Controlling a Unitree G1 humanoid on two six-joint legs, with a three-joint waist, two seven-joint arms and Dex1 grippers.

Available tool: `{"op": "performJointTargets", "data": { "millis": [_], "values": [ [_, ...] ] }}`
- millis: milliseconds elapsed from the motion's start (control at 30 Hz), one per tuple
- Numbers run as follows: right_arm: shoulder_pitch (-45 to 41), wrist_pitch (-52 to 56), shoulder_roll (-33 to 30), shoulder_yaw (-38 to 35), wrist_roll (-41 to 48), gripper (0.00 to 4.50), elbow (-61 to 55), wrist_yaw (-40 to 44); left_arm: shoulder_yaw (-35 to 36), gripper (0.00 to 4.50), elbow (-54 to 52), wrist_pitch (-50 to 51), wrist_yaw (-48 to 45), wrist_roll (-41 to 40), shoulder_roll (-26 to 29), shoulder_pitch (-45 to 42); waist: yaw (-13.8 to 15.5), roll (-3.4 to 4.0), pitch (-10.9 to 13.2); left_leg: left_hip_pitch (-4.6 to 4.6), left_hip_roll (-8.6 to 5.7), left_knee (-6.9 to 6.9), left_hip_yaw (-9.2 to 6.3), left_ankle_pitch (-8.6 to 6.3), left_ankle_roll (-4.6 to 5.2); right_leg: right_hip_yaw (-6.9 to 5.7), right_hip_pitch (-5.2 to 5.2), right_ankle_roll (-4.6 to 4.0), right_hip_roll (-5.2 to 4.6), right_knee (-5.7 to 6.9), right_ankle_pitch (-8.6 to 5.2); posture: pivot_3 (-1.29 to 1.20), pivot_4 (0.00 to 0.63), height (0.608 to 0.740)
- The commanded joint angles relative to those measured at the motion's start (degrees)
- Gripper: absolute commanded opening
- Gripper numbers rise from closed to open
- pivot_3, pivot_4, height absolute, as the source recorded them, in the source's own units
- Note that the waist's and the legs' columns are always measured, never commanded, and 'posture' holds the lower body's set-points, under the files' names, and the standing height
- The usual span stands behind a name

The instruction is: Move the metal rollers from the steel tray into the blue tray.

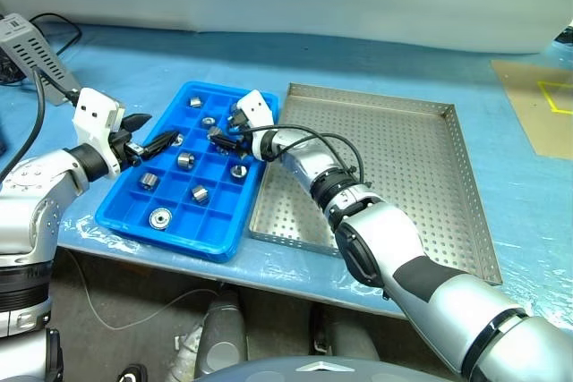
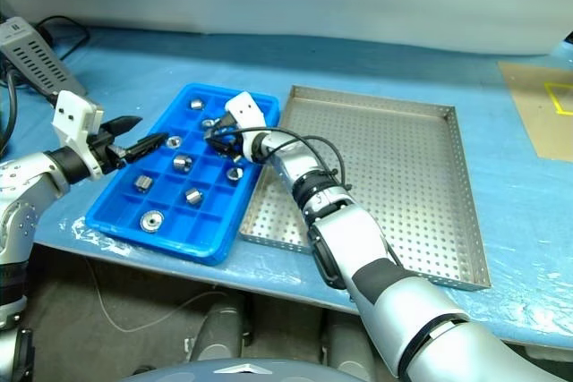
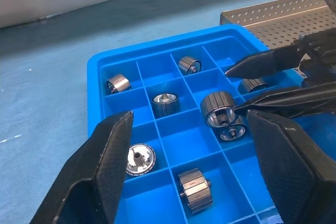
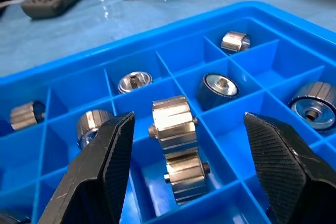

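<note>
My right end effector (image 1: 218, 136) hangs released over the bright blue gridded plastic tray (image 1: 134, 221), a silver ribbed metal roller (image 4: 170, 119) directly between its fingers, axis crosswise. My left end effector (image 1: 154, 136), also released, waits at that tray's outer edge, farther off.

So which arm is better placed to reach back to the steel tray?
Right, probably: the right gripper hovers open over the blue tray, next to the steel tray; the left gripper sits at its far edge.

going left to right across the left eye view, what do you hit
grey box → left gripper → blue tray → right gripper → steel tray → brown board
</note>
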Motion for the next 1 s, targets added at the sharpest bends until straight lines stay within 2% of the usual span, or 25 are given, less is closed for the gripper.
{"op": "performJointTargets", "data": {
  "millis": [33,133,267,400,500,600,767,900,1000],
  "values": [
    [-2.4,-1.4,7.2,-0.2,0.3,3.43,-1.4,-0.5,-0.1,3.66,-1.0,-0.5,0.2,0.0,-0.3,-1.0,0.0,0.00,0.0,0.00,0.00,0.00,0.00,0.00,0.00,0.00,0.00,0.00,0.00,0.00,0.00,0.12,0.150,0.740],
    [-2.9,1.4,7.4,-2.3,2.2,3.43,-0.4,-1.6,-0.5,3.66,-0.9,-0.6,0.4,0.1,-0.7,-1.2,0.0,0.00,0.0,0.00,0.00,0.00,0.00,0.00,0.00,0.00,0.00,0.00,0.00,0.00,0.00,0.12,0.150,0.740],
    [-2.6,0.3,7.1,-0.9,0.7,3.43,-1.4,-1.3,-1.7,3.66,-0.5,-0.4,0.7,0.7,-1.3,-1.5,0.0,0.00,0.0,0.00,0.00,0.00,0.00,0.00,0.00,0.00,0.00,0.00,0.00,0.00,0.00,0.12,0.150,0.740],
    [-2.8,2.6,4.2,-4.5,6.2,3.43,-7.8,4.1,-5.5,3.66,2.0,-2.3,1.5,3.0,-4.0,-3.7,0.1,0.01,0.0,-0.01,0.00,0.00,0.00,0.00,0.01,-0.01,0.00,0.00,0.00,0.00,0.00,0.11,0.150,0.740],
    [2.9,9.3,-0.5,-3.9,10.3,3.43,-22.1,12.0,-6.8,3.66,3.4,-2.7,0.5,2.3,-6.1,-7.0,0.2,-0.01,0.0,-0.06,0.00,0.04,0.00,-0.01,0.02,-0.01,-0.01,0.01,0.00,0.00,0.01,0.08,0.150,0.740],
    [10.8,18.0,-5.5,-2.6,13.4,3.43,-40.0,15.3,-9.0,3.66,7.6,-4.3,0.2,4.2,-7.7,-9.8,0.4,-0.08,0.0,-0.02,-0.01,0.04,-0.04,-0.02,0.05,-0.05,0.08,0.06,0.01,-0.06,0.04,0.05,0.150,0.740],
    [20.0,26.4,-11.3,-2.8,15.0,3.43,-57.7,11.4,-12.5,3.66,16.5,-7.9,-0.2,7.8,-11.2,-14.4,0.1,-0.09,0.0,0.01,-0.09,0.09,-0.04,-0.02,0.06,-0.02,0.17,0.33,-0.01,-0.15,0.20,-0.01,0.150,0.740],
    [23.3,28.9,-12.9,-3.3,14.9,3.43,-62.6,7.1,-14.6,3.66,23.6,-9.8,1.1,11.6,-12.9,-16.8,-1.0,-0.09,0.0,0.13,-0.03,0.04,-0.04,0.08,-0.11,0.04,0.09,0.26,0.07,-0.02,0.21,-0.05,0.150,0.740],
    [24.4,29.6,-13.0,-3.6,15.2,3.43,-63.2,5.0,-15.9,3.66,24.1,-11.7,0.5,12.6,-14.6,-17.0,-1.6,-0.09,0.0,0.17,-0.04,-0.03,-0.03,0.13,-0.18,0.07,0.10,0.15,0.07,-0.03,0.15,-0.07,0.150,0.740]
  ]
}}
